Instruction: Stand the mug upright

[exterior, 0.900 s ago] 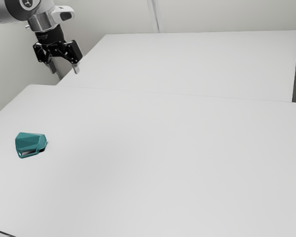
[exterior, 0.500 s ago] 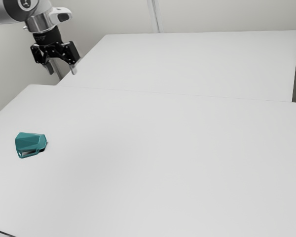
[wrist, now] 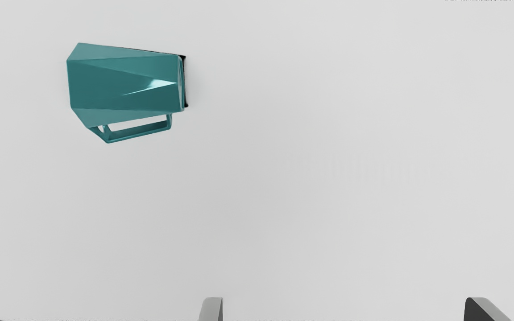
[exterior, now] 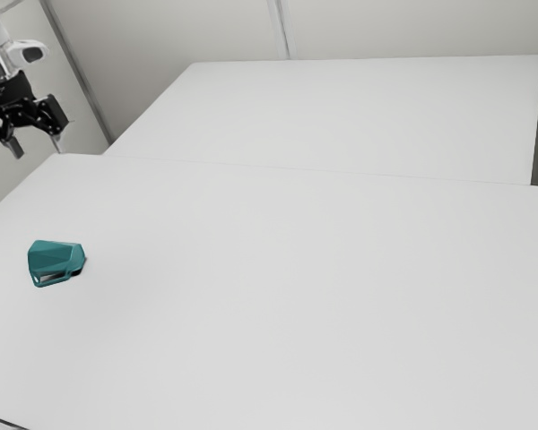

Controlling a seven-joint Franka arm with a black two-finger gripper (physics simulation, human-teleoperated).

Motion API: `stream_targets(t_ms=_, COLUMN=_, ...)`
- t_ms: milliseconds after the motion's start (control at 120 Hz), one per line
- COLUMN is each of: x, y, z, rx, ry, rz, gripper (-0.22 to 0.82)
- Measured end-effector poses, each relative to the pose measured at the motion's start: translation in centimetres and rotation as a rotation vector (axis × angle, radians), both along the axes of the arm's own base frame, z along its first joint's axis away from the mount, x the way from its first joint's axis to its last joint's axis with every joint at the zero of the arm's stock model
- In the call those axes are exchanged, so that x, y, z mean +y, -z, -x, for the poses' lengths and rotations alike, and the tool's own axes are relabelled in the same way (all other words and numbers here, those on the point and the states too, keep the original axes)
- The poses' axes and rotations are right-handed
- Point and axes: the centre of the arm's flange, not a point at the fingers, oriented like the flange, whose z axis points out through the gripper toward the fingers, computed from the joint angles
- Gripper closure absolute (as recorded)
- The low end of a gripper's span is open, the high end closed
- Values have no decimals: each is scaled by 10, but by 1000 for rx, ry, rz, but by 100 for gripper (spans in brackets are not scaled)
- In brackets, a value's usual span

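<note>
"Mug point(exterior: 56, 260) position and hand status?"

"The mug is tipped on its side on the table point(exterior: 296, 287), toward the exterior view's left; its handle point(wrist: 138, 132) is set along one flank. The gripper point(exterior: 38, 151) is positioned higher and well apart from it. The fingers point(wrist: 211, 310) are spread, with nothing pinched."

"Which faults are to be anticipated on approach?"

"A missed grasp, if the fingers are lowered without being centred over the mug. A roll may be caused if one sloping facet is pressed first. A skewed grip may be produced if the handle is caught under a finger."

"And during righting?"

"Slip may be caused by the tapered walls if the mug is gripped off-centre. A topple may be caused if it is released before its base is seated flat."
</note>
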Motion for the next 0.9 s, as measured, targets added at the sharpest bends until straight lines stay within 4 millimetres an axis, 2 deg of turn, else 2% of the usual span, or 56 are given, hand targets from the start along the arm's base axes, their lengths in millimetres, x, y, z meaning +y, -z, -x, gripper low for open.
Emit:
stream_targets(t_ms=167, x=42, y=28, z=31, rx=-15, ry=-24, rz=26, gripper=2)
stream_targets(t_ms=425, x=102, y=77, z=65, rx=-116, ry=-24, rz=82, gripper=2)
stream_targets(t_ms=575, x=141, y=91, z=84, rx=-207, ry=-13, rz=103, gripper=2)
stream_targets(t_ms=733, x=179, y=125, z=109, rx=-297, ry=-7, rz=172, gripper=2)
stream_targets(t_ms=900, x=215, y=160, z=145, rx=-372, ry=-4, rz=212, gripper=2)
